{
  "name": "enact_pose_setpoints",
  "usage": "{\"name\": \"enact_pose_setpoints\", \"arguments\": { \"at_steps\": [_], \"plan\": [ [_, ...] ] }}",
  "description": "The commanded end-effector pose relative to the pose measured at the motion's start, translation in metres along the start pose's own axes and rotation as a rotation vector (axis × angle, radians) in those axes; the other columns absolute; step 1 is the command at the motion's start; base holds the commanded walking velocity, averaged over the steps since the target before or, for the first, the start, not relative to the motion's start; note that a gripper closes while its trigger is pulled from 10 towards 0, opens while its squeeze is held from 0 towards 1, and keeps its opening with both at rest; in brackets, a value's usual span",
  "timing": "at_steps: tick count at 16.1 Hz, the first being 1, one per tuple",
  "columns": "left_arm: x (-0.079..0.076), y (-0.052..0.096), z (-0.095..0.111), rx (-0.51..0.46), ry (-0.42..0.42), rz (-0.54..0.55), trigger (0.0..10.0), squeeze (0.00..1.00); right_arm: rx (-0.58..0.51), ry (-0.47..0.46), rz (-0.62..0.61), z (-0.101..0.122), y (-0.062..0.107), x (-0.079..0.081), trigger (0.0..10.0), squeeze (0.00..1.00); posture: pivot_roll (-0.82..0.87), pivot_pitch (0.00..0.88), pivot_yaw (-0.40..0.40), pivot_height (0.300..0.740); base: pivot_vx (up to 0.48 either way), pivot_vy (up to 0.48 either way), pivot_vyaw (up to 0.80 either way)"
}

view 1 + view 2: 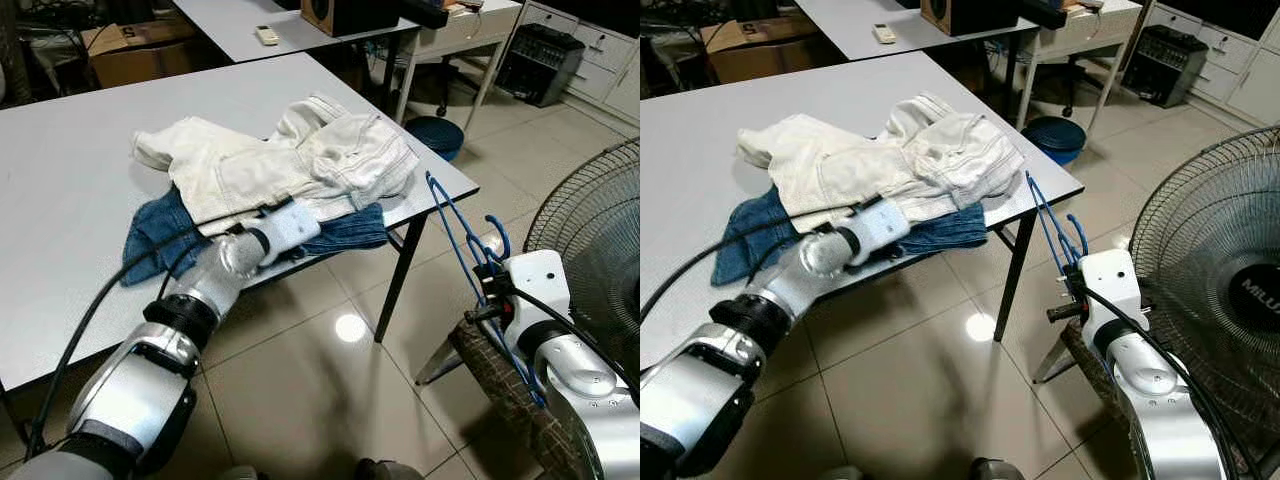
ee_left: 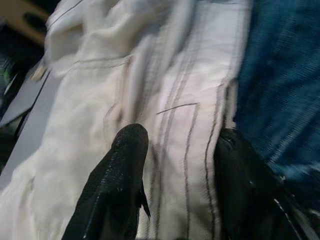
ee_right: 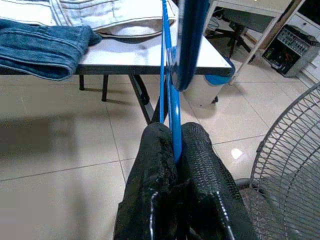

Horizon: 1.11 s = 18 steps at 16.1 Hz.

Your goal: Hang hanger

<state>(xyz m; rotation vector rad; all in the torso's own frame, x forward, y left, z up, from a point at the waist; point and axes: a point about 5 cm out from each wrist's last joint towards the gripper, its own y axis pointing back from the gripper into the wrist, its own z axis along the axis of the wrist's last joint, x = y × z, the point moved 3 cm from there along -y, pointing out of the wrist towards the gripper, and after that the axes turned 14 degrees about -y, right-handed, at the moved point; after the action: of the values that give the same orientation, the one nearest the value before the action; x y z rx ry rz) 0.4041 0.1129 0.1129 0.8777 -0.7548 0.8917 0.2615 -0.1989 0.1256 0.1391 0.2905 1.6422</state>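
Right fingers [image 3: 175, 150] pinch the blue hanger [image 1: 460, 240] between them; left fingers [image 2: 130, 150] spread over white jeans [image 1: 290, 160].

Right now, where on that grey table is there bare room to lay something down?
The grey table is bare left of and behind the white trousers. Its front right corner is crowded: white trousers on blue jeans, left gripper on them.
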Motion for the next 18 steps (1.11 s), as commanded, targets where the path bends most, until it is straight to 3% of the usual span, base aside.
{"name": "enact_pose_setpoints", "arguments": {
  "at_steps": [1, 7, 8, 9, 18],
  "plan": [
    [0.012, 0.000, -0.005, 0.033, 0.022, 0.038, 10.0, 0.00, 0.002, 0.014, -0.002, -0.001, 0.000, -0.001, 10.0, 0.00, -0.12, 0.018, -0.008, 0.740, 0.000, 0.000, 0.00],
    [0.017, 0.001, -0.014, 0.081, 0.070, 0.063, 10.0, 0.00, 0.004, 0.019, 0.001, -0.001, 0.000, -0.001, 10.0, 0.00, -0.12, 0.009, -0.011, 0.740, 0.000, 0.000, 0.00],
    [0.016, 0.000, -0.013, 0.071, 0.077, 0.055, 3.0, 0.00, 0.003, 0.020, 0.003, -0.001, 0.000, -0.001, 10.0, 0.00, -0.12, 0.008, -0.013, 0.740, 0.000, 0.000, 0.00],
    [0.015, 0.000, -0.012, 0.061, 0.088, 0.044, 0.0, 0.00, 0.003, 0.021, 0.004, -0.001, -0.001, -0.001, 10.0, 0.00, -0.12, 0.008, -0.013, 0.740, 0.000, 0.000, 0.00],
    [0.013, 0.001, -0.015, 0.066, 0.101, 0.020, 0.0, 0.00, 0.003, 0.022, 0.007, 0.000, -0.002, 0.000, 10.0, 0.00, -0.12, 0.014, -0.015, 0.740, 0.000, 0.000, 0.00]
  ]
}}
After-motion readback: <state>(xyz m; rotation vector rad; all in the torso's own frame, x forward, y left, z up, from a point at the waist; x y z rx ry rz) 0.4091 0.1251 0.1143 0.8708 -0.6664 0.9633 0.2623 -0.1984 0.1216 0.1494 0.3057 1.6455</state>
